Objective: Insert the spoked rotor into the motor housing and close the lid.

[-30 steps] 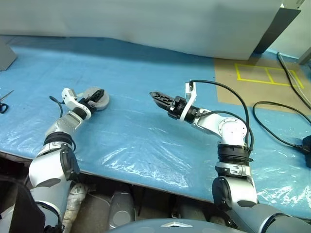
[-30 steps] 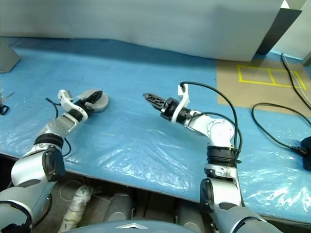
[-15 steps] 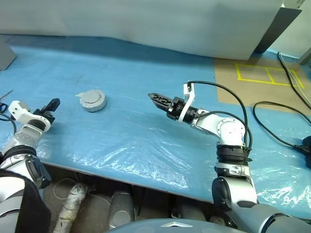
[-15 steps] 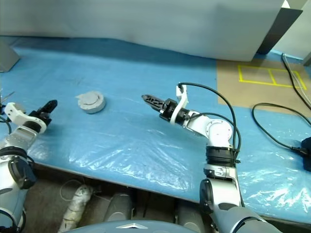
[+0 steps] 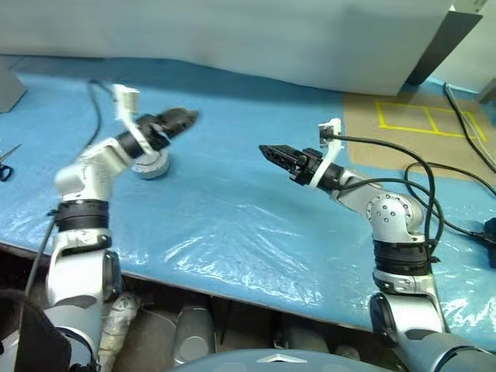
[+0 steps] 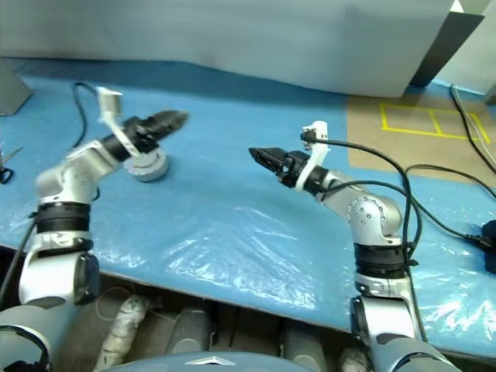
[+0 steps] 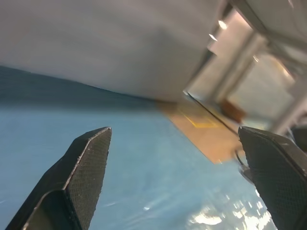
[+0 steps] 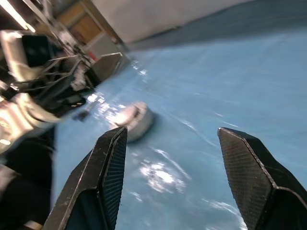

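Observation:
A round grey piece with the lid's (image 5: 153,165) plain face up lies on the blue sheet at the left; it also shows as the lid (image 8: 135,120) in the right wrist view. Whether the motor housing sits under it I cannot tell, and the spoked rotor is hidden. My left gripper (image 5: 186,118) hangs in the air just above and past the lid, pointing right, open and empty (image 7: 175,132). My right gripper (image 5: 270,149) hovers mid-table, pointing left toward the lid, open with nothing between its fingers (image 8: 172,132).
Blue plastic sheeting (image 5: 232,209) covers the table, and its front edge runs close to me. A brown board with yellow tape (image 5: 418,124) lies at the back right, with black cables (image 5: 442,213) beside it. Scissors (image 5: 6,167) lie at the far left edge.
My left gripper moved away from the grey piece, swung out to the far left, then came back up above it pointing right. My right gripper drifted right and rolled. The grey piece stayed put.

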Robot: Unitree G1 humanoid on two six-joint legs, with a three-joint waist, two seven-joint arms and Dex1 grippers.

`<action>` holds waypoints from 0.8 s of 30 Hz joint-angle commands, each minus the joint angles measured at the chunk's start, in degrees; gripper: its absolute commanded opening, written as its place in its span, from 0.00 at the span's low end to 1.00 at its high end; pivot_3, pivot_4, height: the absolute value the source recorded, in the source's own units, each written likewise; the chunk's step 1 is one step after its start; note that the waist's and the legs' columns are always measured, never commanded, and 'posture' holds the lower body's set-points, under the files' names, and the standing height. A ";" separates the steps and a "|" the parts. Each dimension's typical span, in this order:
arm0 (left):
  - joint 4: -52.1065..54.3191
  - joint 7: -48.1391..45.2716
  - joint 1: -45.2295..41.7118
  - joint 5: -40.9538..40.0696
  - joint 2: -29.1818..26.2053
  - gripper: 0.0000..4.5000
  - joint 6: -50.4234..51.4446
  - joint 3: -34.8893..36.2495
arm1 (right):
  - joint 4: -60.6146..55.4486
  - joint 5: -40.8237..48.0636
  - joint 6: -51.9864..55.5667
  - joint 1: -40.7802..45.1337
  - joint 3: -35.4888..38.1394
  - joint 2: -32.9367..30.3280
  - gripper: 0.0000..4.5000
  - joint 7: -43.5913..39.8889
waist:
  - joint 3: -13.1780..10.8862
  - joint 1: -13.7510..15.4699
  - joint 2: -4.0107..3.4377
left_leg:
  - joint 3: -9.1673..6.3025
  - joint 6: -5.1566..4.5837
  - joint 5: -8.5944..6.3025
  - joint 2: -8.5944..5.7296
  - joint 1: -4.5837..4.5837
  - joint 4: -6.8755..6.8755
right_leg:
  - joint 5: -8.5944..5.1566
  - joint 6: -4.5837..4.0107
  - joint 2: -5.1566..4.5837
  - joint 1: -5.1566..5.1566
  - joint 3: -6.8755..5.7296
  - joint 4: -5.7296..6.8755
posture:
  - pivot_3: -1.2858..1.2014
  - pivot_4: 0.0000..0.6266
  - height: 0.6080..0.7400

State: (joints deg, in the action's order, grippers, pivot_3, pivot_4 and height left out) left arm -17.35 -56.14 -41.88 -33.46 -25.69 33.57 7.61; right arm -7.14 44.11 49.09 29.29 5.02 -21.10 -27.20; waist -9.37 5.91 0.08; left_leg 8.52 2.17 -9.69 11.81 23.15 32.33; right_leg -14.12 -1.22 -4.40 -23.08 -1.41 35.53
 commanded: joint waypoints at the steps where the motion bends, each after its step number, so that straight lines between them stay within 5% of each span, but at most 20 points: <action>1: 3.91 -3.19 2.49 4.07 0.05 0.99 -3.53 -5.94 | -4.42 -4.31 -3.76 -2.16 -1.57 -3.05 0.70 -2.23 | 0.00 -0.53 0.00 | -0.01 0.00 0.00 0.04 0.00 0.00 | 0.00 0.00 0.04 -0.01 0.01 0.00 | 0.52 0.24 1.00; 13: 4.63 -6.48 4.30 8.76 3.72 0.99 -8.34 -13.33 | -8.88 -4.08 -3.12 -8.37 2.53 -1.53 0.70 2.59 | -0.01 -0.35 -0.02 | 0.01 -0.03 0.01 0.01 -0.06 0.24 | -0.01 -0.03 -0.01 0.03 0.12 0.14 | 0.52 0.24 1.00; 24: 4.38 -5.85 4.56 9.84 4.88 0.99 -10.59 -12.72 | -8.00 -5.60 -3.47 -6.99 0.94 -1.41 0.70 1.86 | -0.01 -0.37 -0.03 | 0.01 -0.05 0.02 0.00 -0.05 0.24 | 0.00 -0.03 -0.01 0.03 0.12 0.14 | 0.52 0.24 1.00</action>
State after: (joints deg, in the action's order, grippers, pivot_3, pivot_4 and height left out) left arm -15.08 -61.72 -37.46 -23.55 -20.60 24.11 -5.74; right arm -13.77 38.48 46.52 21.09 5.80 -22.36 -24.90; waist -9.38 5.54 0.05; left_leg 8.54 2.12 -9.67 11.82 23.09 32.58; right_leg -14.13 -1.25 -4.41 -23.05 -1.29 35.68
